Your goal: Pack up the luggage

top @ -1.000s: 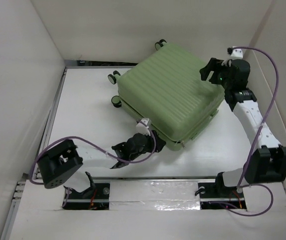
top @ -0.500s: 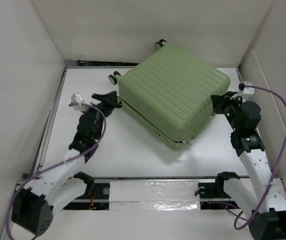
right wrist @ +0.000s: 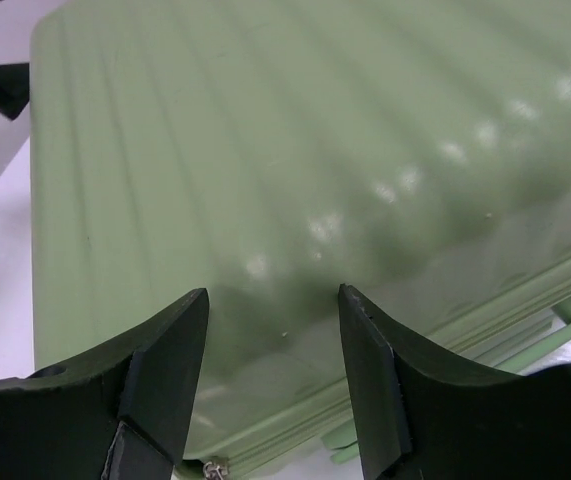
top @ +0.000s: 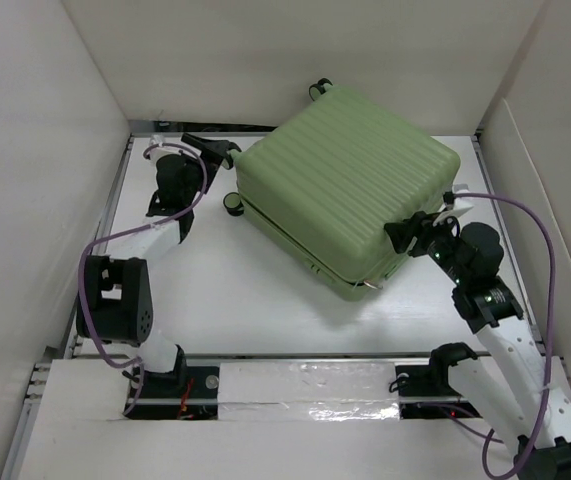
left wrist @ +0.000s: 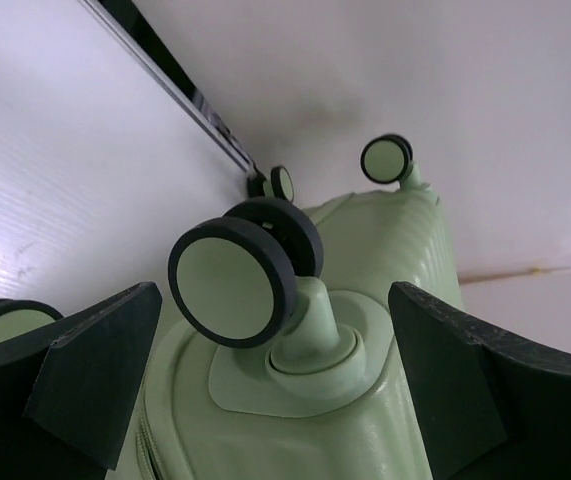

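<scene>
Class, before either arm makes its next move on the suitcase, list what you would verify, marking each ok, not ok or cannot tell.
1. The luggage lies flat on the table, ribbed shell up: ok.
2. Left claw open, facing a wheel, gripping nothing: ok.
3. Right claw open at the luggage's near right corner, holding nothing: ok.
4. Shell halves together: ok.
5. Zip closed all the way round: cannot tell.
</scene>
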